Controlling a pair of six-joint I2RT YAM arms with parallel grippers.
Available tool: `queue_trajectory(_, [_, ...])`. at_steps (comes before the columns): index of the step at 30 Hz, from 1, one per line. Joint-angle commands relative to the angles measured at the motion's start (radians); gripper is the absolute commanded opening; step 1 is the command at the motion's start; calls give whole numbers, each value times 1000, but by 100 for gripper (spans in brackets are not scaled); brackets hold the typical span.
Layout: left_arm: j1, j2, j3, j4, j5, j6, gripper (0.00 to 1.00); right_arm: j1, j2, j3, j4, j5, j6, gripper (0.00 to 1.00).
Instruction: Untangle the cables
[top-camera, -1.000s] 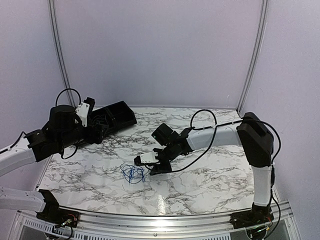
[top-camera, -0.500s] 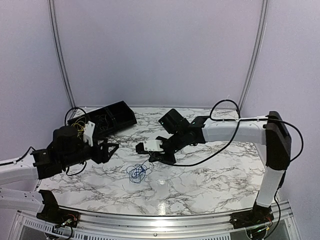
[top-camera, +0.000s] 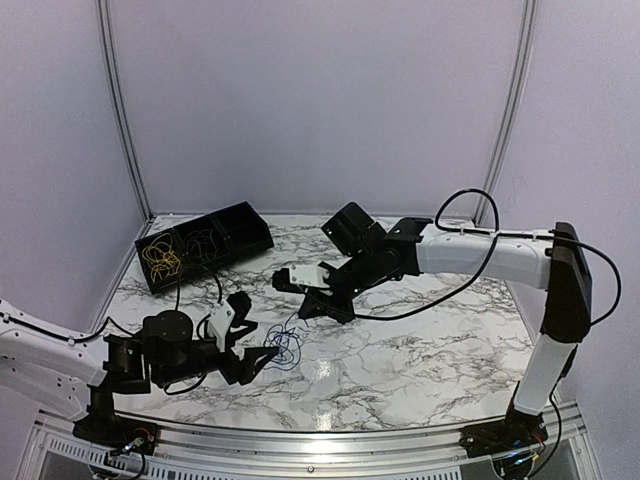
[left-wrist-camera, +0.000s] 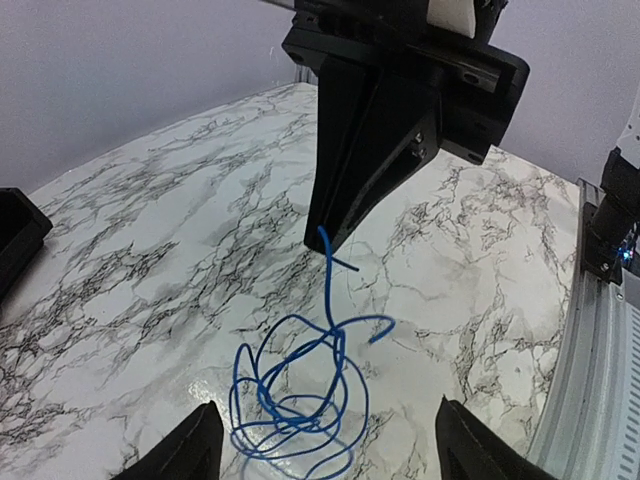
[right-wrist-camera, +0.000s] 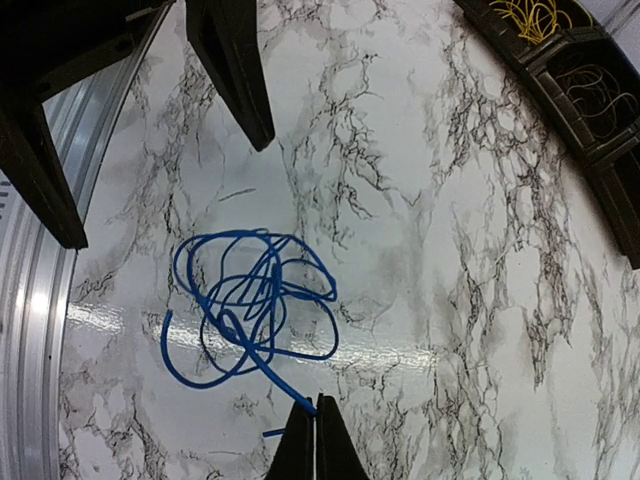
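Note:
A tangled blue cable (top-camera: 288, 345) (left-wrist-camera: 300, 400) (right-wrist-camera: 250, 300) lies in loose loops on the marble table (top-camera: 420, 360). One strand rises from it into my right gripper (top-camera: 303, 312) (right-wrist-camera: 316, 405) (left-wrist-camera: 330, 235), which is shut on that strand well above the table. My left gripper (top-camera: 268, 352) (left-wrist-camera: 327, 420) (right-wrist-camera: 166, 192) hovers on the near left side of the tangle, open, with the loops lying between and ahead of its fingers (right-wrist-camera: 235, 70). More cables, yellow (top-camera: 160, 255) (right-wrist-camera: 530, 15) and darker ones, lie in a black tray.
The black compartment tray (top-camera: 240, 215) (right-wrist-camera: 610, 190) stands at the back left of the table. A metal rail (top-camera: 330, 440) (left-wrist-camera: 590, 380) runs along the near edge. The right arm's thick black cable loops above its forearm (top-camera: 470, 215).
My left arm swung from the tray down to the near side of the blue cable. My right gripper shut on a strand and drew back a little; the tangle shifted slightly right.

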Motion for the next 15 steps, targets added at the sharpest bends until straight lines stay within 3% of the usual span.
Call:
queue_trajectory(1, [-11, 94, 47, 226, -56, 18, 76, 4, 12, 51, -29, -28, 45, 0])
queue_trajectory(6, [-11, 277, 96, 397, -129, 25, 70, 3, -3, 58, -36, -48, 52, 0])
queue_trajectory(9, [-6, 396, 157, 425, -193, 12, 58, 4, -13, 91, -87, -85, 49, 0])
queue_trajectory(11, [1, 466, 181, 481, -187, 15, 51, 2, -31, 121, -132, -113, 36, 0])
queue_trajectory(15, [7, 603, 197, 618, -134, 28, 46, -33, -108, 199, -180, -272, 52, 0])
